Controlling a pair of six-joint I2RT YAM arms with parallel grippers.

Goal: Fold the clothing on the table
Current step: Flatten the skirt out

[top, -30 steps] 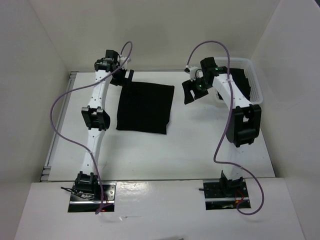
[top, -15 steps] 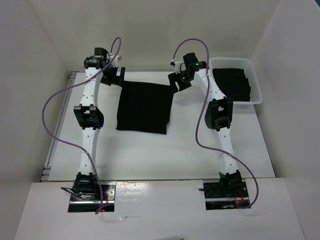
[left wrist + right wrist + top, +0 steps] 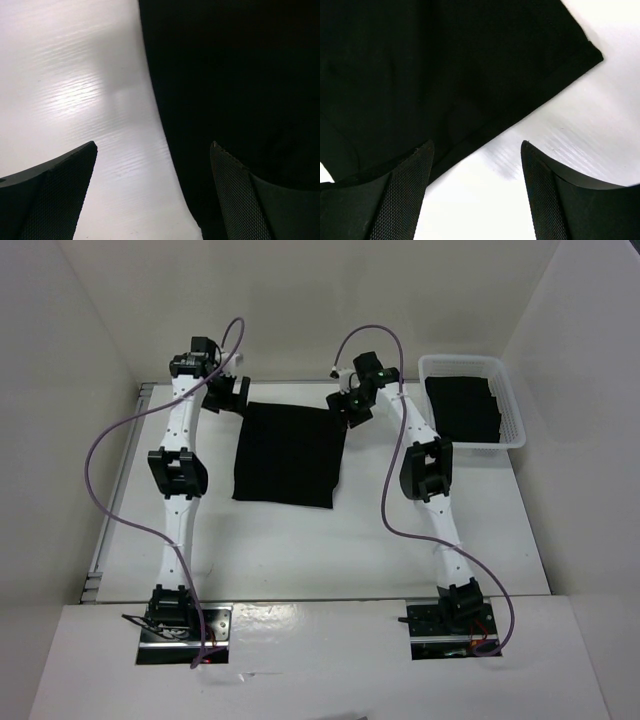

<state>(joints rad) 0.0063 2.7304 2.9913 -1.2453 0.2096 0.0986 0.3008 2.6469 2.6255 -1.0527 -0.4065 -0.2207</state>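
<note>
The clothing (image 3: 288, 455) lies flat on the desk (image 3: 300, 550) as a dark rectangle with straight edges. We find both sets of jaws at its far edge, the left jaws at the far left corner and the right jaws at the far right corner. Beyond the jaws there is little room, for the white back wall (image 3: 330, 310) rises just behind them. On the side of the clothing away from the jaws, a broad stretch of bare desk opens out. Outward from the left jaws the desk runs to a thin grey rail (image 3: 103, 530). Outward from the right jaws stands a white lattice basket (image 3: 516, 430) with dark fabric (image 3: 462, 405) in it, apart from the clothing.

In the left wrist view the clothing's side edge curves down between the two fingers (image 3: 55, 195): one hangs over bare desk, the other over the black cloth. These jaws are released, spread wide, with nothing grasped. In the right wrist view a hemmed edge runs slantwise between the fingers (image 3: 395, 195) to a corner past the jaws; one stands over cloth, the other over bare desk. These jaws too are released and hold nothing. We cannot tell whether any fingertip touches the fabric.
</note>
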